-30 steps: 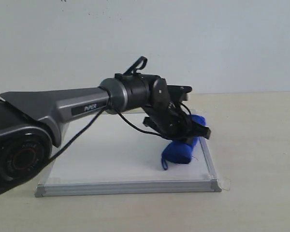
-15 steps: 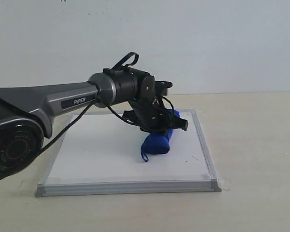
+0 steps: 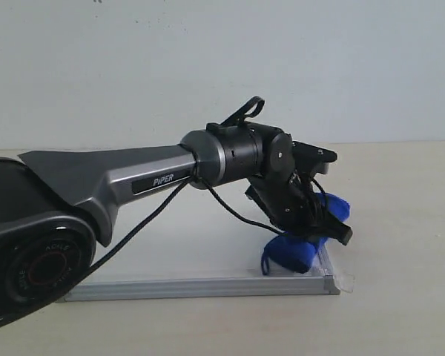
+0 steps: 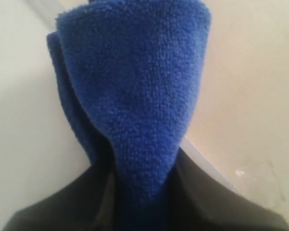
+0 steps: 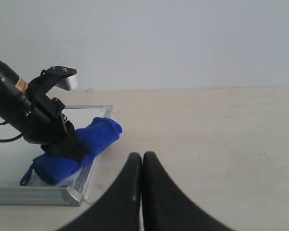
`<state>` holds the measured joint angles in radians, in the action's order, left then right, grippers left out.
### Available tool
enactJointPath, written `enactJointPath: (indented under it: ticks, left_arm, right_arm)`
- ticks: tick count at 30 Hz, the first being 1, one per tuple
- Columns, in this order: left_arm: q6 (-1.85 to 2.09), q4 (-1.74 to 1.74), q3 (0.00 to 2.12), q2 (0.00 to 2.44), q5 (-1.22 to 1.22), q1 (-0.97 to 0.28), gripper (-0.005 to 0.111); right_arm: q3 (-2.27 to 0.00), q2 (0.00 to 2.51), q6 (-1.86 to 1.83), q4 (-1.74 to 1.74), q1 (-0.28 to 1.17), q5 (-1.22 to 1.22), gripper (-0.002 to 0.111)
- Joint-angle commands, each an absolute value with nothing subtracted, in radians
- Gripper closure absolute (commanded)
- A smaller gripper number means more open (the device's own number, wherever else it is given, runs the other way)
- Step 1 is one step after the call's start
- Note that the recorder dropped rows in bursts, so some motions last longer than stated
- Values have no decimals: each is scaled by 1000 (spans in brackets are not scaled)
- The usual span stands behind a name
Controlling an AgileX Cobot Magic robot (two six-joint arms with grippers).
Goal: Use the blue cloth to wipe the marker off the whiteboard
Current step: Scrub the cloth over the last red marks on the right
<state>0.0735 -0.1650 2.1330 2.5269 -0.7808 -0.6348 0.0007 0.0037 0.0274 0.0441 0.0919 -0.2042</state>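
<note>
My left gripper [image 3: 308, 222] is shut on the blue cloth [image 3: 300, 248], a fuzzy royal-blue roll pressed onto the front right corner of the whiteboard [image 3: 200, 245]. The cloth overhangs the board's right frame. In the left wrist view the blue cloth [image 4: 135, 96] fills the middle, pinched between the dark fingers [image 4: 72, 202]. The right wrist view shows the blue cloth [image 5: 79, 149] under the left gripper [image 5: 62, 139], and my right gripper [image 5: 142, 159] shut and empty over the bare table. No red marker lines show on the visible white surface; the arm hides much of the board.
The board lies on a beige table [image 3: 400, 222] before a plain pale wall. The left arm's grey link [image 3: 119, 174] and black cable [image 3: 156, 215] stretch across the board's left and middle. A silver-grey frame corner [image 5: 70, 195] sits close to the left gripper.
The left gripper has carried the cloth from the board's middle right toward the front right corner, now reaching over the right frame. The right gripper's earlier position is not shown.
</note>
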Motion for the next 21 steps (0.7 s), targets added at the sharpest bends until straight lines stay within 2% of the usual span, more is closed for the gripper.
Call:
enactJointPath:
  ticks: [1, 10, 13, 16, 21]
  left_arm:
    - [91, -211, 2118, 2505, -890, -637, 103]
    - [-187, 172, 2117, 2509, -984, -502, 103]
    - [-232, 184, 2117, 2507, -1002, -466, 103]
    - [-192, 77, 2117, 2509, -958, -477, 103]
    - [6, -130, 2117, 2519, -875, -584, 103]
  right_arm:
    - [0, 0, 23, 42, 90, -199, 108]
    - [0, 0, 23, 42, 90, -199, 108]
    - [0, 0, 23, 42, 90, -199, 108]
    - [0, 0, 23, 42, 90, -199, 108]
    - [0, 0, 23, 42, 90, -199, 108]
